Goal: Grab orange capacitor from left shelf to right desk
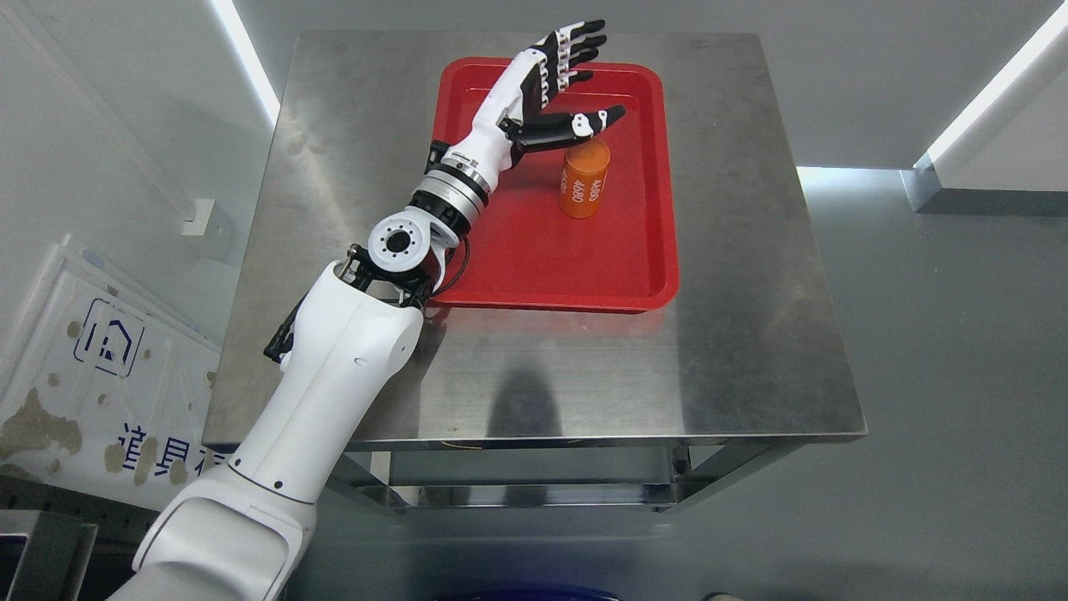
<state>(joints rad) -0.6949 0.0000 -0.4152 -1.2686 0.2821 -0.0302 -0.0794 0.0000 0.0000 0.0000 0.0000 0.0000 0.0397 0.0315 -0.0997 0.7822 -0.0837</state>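
Left hand point(546, 83) splayed over glossy tray point(651, 267); orange cylinder point(583, 179) seemingly upright.

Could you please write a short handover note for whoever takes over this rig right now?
Left hand: open, fingers spread, holding nothing, above the far part of the red tray, thumb just over the orange capacitor.
Right hand: not in view.
Orange capacitor: upright in the red tray on the steel table.
Done: arm is extended over the tray, beside the capacitor.
Left: whether it was just released or is about to be grasped cannot be told from this view; check before continuing.
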